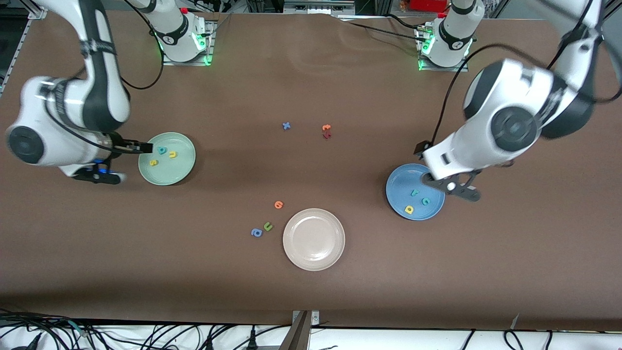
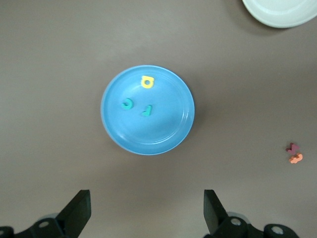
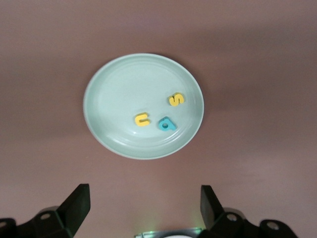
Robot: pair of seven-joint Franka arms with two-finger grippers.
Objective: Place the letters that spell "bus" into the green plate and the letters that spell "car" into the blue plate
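The green plate (image 1: 181, 169) lies toward the right arm's end and holds a teal "a" (image 1: 162, 150), a yellow "u" (image 1: 172, 155) and a yellow "s" (image 1: 153, 163). The same plate (image 3: 114, 89) and letters show in the right wrist view. My right gripper (image 1: 97, 176) (image 3: 144, 189) hangs open and empty over bare table beside that plate. The blue plate (image 1: 400, 182) (image 2: 168, 134) holds a teal "r" (image 1: 414, 192), a teal "c" (image 1: 425, 200) and a yellow "a" (image 1: 409, 209). My left gripper (image 1: 452, 187) (image 2: 146, 195) is open and empty over that plate's edge.
A beige plate (image 1: 314, 238) sits nearest the front camera, mid-table. Beside it lie an orange letter (image 1: 278, 204), a green "u" (image 1: 267, 226) and a blue "a" (image 1: 256, 233). Farther back are a blue letter (image 1: 286, 126) and an orange and dark red pair (image 1: 326, 131).
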